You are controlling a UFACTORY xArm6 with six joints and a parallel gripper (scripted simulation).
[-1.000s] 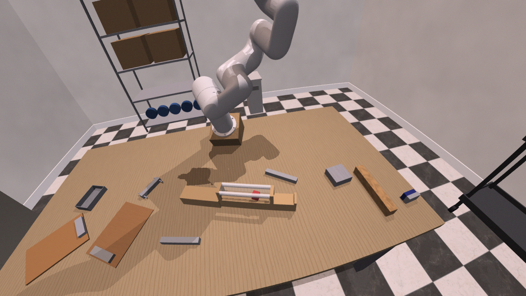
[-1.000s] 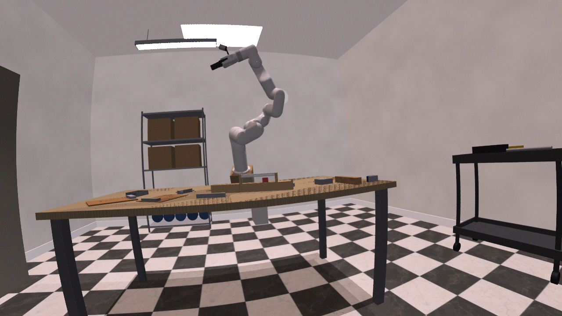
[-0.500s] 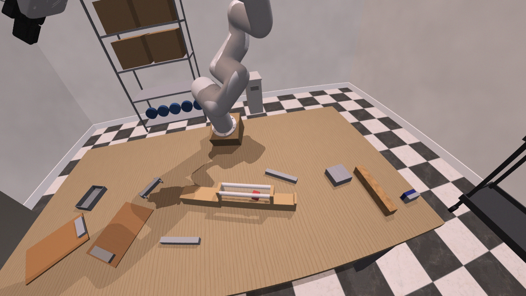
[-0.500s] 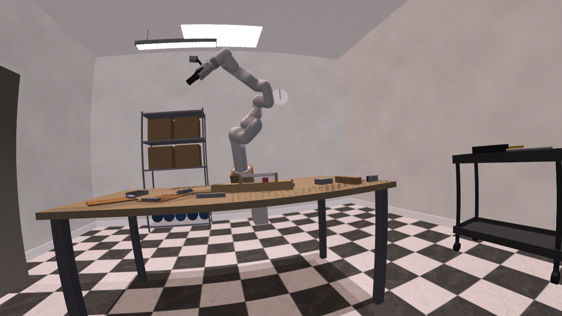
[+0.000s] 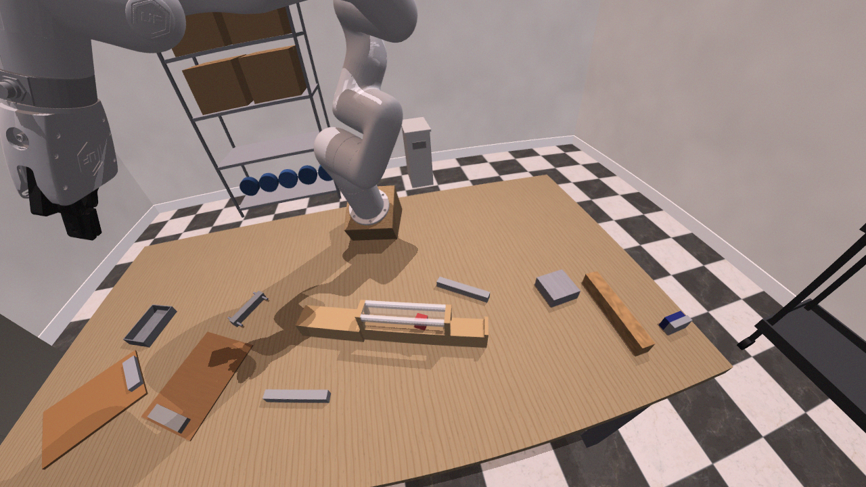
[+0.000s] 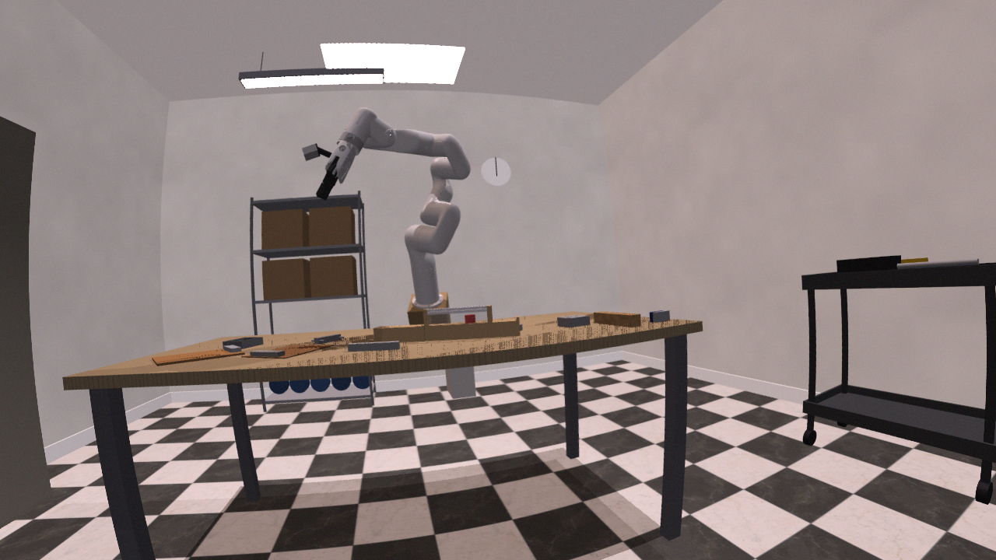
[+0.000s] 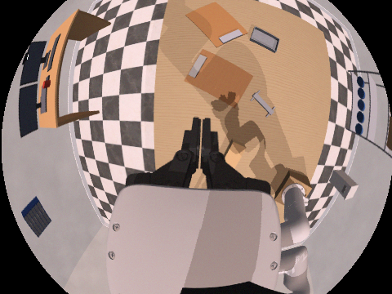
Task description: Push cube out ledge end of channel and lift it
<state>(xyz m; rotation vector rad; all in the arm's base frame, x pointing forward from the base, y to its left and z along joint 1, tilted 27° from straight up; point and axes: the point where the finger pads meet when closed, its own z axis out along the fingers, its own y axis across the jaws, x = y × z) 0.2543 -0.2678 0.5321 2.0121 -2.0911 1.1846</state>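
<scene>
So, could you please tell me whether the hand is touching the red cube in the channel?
Apart. The exterior view shows the hand shut and empty, high above the table beside the shelf rack's top, while the red cube sits down inside the channel.

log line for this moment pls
phase: approach | gripper: shut, empty, high over table's left side | cube: in channel | tools: untouched
</scene>
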